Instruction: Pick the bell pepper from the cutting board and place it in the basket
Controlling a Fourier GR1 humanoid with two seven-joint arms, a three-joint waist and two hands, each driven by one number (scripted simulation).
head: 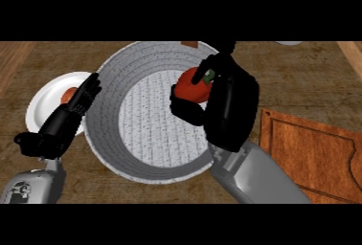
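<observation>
While the big white woven basket [152, 122] fills the middle of the wooden table [304, 76], everything else can be placed against it. Farthest left of the basket, partly tucked behind its rim, lies a white plate [46, 103] with a small reddish-brown item [69, 94] on it that I cannot identify. Just left of the basket's rim hovers the left robot hand [74, 112], fingers straight and pressed close together, pointing up along the rim and holding nothing.

Over the basket's upper right inside, the red bell pepper [191, 86], green stem end facing right, sits pinched in the right robot hand [212, 103], whose dark fingers and thumb curl round it from below and from the right. It is off the board already and above the basket's floor, so the carry looks nearly done; what remains is probably lowering and letting go.

A pepper like this should be light, hollow and smooth-skinned, stiff enough to resist a squeeze but prone to slipping or rolling; holding it across the broad body, as here, seems wiser than by the stem.

Right of the basket lies the reddish wooden cutting board [314, 153], well apart from the pepper.
</observation>
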